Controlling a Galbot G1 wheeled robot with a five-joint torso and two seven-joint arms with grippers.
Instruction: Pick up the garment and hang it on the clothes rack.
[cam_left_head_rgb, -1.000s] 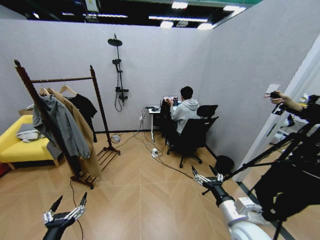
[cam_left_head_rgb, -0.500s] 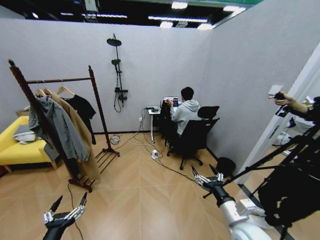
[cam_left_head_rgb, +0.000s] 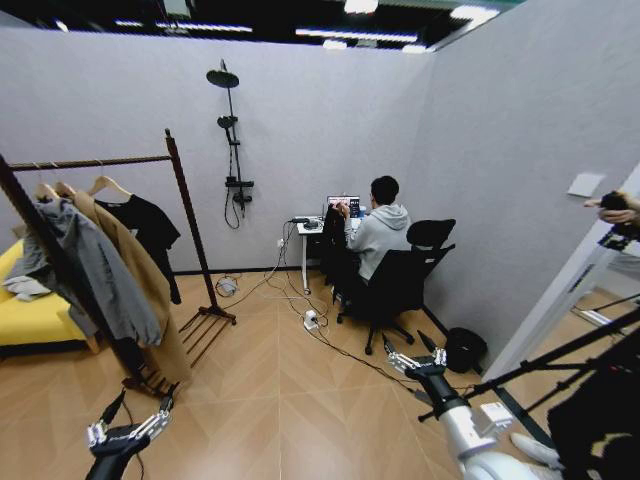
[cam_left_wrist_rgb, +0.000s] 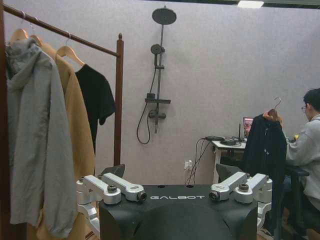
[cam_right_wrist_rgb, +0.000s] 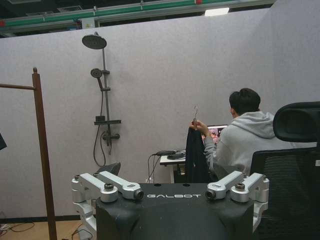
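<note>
"galbot" in pale letters on the black wrist housings in both wrist views. garment (cam_left_wrist_rgb: 263, 150), plain black soft cloth, hanging long and straight downward from a hanger held up by a seated person's hand (cam_right_wrist_rgb: 198, 125) beside the small white tabletop (cam_left_head_rgb: 312, 224) at the back wall; long axis vertical, hem toward the floor. clothes rack (cam_left_head_rgb: 185, 215) on the robot's left, dark red-brown wood, posts with knob tops, one horizontal bar, slatted low shelf; on the bar a grey hooded jacket (cam_left_head_rgb: 85, 265), a tan coat (cam_left_head_rgb: 140, 280) and a short black t-shirt (cam_left_head_rgb: 143, 225), all on hangers. left hand (cam_left_head_rgb: 130, 425) low over the wood-pattern floor, fingers spread wide, holding nothing. right hand (cam_left_head_rgb: 412, 356) low on the right, fingers likewise wide apart, holding nothing. both well apart from garment and rack.
</note>
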